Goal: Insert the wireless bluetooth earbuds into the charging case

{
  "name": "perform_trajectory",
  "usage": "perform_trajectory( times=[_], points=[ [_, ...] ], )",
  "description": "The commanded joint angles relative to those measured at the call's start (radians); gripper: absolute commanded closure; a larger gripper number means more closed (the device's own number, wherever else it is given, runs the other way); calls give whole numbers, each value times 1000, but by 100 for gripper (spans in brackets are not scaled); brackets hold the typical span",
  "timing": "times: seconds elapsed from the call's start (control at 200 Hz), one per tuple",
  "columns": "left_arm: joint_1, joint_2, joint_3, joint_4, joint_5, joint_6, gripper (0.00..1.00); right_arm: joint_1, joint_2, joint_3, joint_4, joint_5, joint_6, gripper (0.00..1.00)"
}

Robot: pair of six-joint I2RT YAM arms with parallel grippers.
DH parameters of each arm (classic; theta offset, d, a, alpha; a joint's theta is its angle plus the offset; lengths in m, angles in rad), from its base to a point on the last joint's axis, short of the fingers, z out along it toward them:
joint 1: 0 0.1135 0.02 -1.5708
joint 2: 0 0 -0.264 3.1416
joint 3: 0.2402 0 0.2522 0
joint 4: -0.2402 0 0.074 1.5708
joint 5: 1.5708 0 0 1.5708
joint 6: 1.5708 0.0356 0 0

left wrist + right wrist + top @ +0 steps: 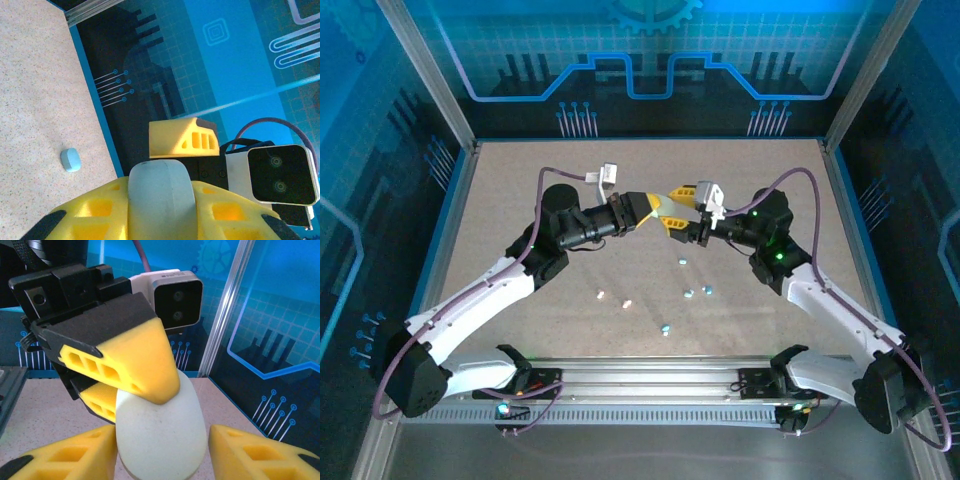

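Starting nearest the arm bases: the earbuds [627,302] lie scattered loose on the table [520,200], pale ones toward 7 o'clock of the meeting claws and bluish ones toward 5, and neither claw is touching any of them. One light-blue earbud [71,160] lies alone on the speckled top, seen from the left wrist.

Further out, mid-table, the action. The left gripper [662,212] comes in from 9 o'clock, clamped on the pale oval charging case [160,415] and holding it off the table. From the right wrist you see one of its yellow fingers pressed over the top of the case.

Opposite, from 3 o'clock, the right gripper [162,454] has its jaws spread with a finger on either side of the case's near end. A sliver of gap shows at the right-hand finger, so I'd call it apart, not yet pinching.

The key relation: the case sits dead ahead of the right claw at 12 o'clock, between its fingers. Its long axis looks to run along the line joining the two claws. Both arms are right at the case, and the earbuds sit well behind at 6 o'clock.
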Motion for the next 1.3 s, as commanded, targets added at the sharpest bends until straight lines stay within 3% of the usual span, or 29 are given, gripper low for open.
perform_trajectory(
  times=[0.0, 0.71, 0.835, 1.041, 1.296],
  points=[
    [1, 3, 5, 36, 44, -17, 92, 10, 9, 42, 20, -5, -10, 51],
    [1, 0, 9, 49, 64, -9, 90, 10, 27, 43, -16, 5, -20, 50],
    [0, -4, 9, 42, 63, -4, 89, 11, 24, 43, -11, 10, -13, 55],
    [0, -11, 9, 20, 51, 7, 89, 11, 2, 43, 1, 31, -6, 49],
    [1, -9, 9, 20, 53, 8, 89, 11, 1, 44, 5, 21, -2, 52]
  ],
)
